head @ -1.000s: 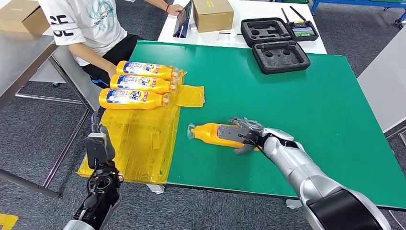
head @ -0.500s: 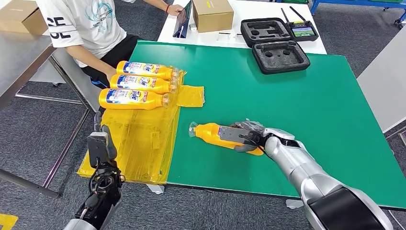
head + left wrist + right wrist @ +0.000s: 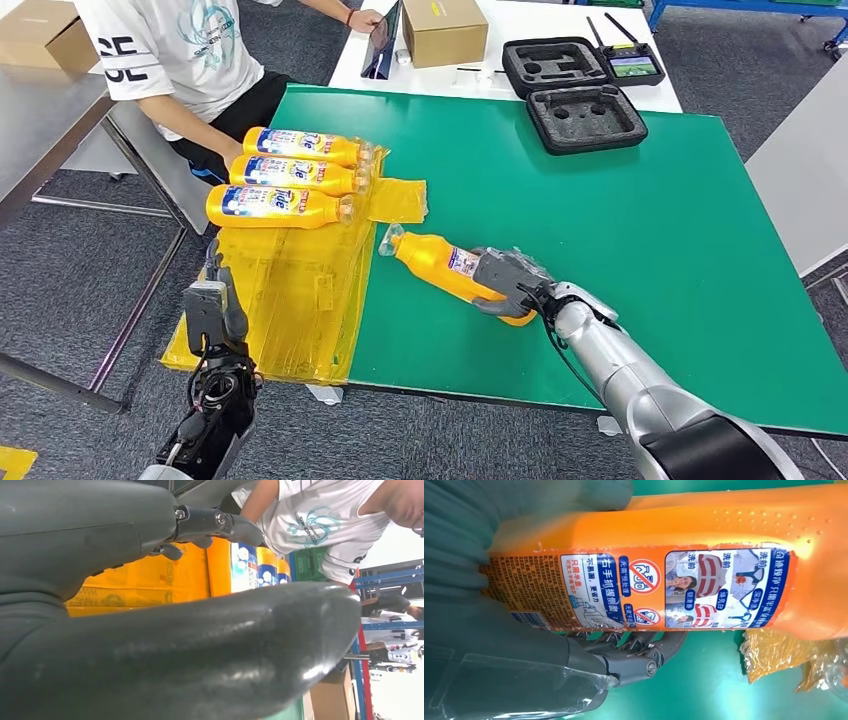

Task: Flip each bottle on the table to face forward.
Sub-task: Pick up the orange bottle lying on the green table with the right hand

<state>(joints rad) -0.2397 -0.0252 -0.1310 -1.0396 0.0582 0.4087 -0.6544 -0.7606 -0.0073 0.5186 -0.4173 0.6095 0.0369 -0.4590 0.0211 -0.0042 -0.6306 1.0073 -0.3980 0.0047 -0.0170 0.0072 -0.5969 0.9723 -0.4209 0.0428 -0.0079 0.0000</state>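
Bottle in right robot hand, back label w/ Chinese text up.

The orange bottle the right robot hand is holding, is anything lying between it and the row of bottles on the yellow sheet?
Nothing visible. The right robot hand grips the orange bottle, cap toward the yellow sheet. Only bare green table and sheet separate it from the three bottles.
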